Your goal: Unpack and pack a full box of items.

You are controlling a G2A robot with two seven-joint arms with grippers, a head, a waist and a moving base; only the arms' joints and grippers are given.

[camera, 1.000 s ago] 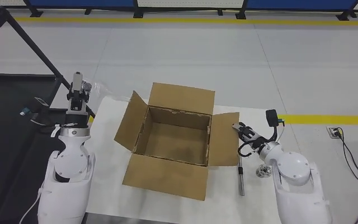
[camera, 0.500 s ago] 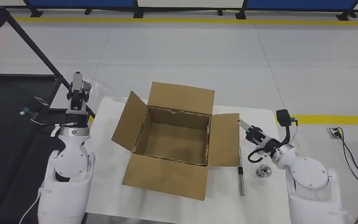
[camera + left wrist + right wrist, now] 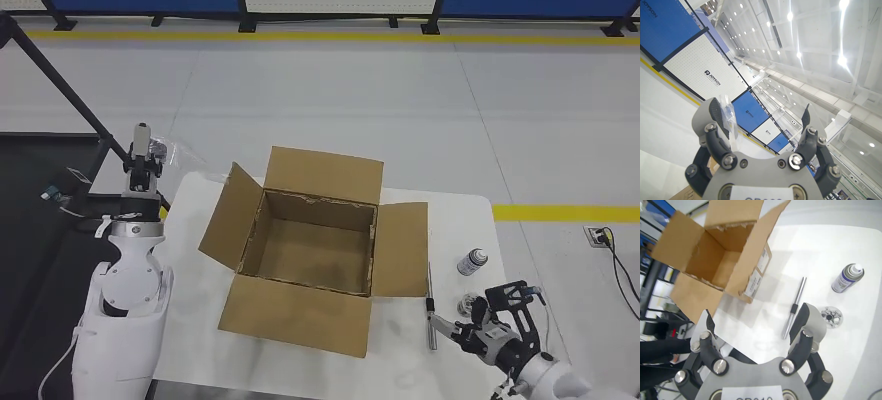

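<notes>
Box (image 3: 300, 250) sits mid-counter (image 3: 450, 215), its 4 flaps splayed and its floor bare, so unpacking looks finished. Rod (image 3: 431, 312), disc (image 3: 468, 303) and spray can (image 3: 470, 262) lie out at its 3 to 4 o'clock.

Left wrist view: left hand (image 3: 761, 106) points ceilingward, fingers apart, a clear bag (image 3: 728, 113) clinging to 1 pad.

Right wrist view: right hand (image 3: 756, 308), fingers apart, hovers near the rod, probably to repack it.

Left pincer (image 3: 761, 105) pointing upward, jaws apart, right pincer (image 3: 756, 308) nearly level, jaws apart
</notes>
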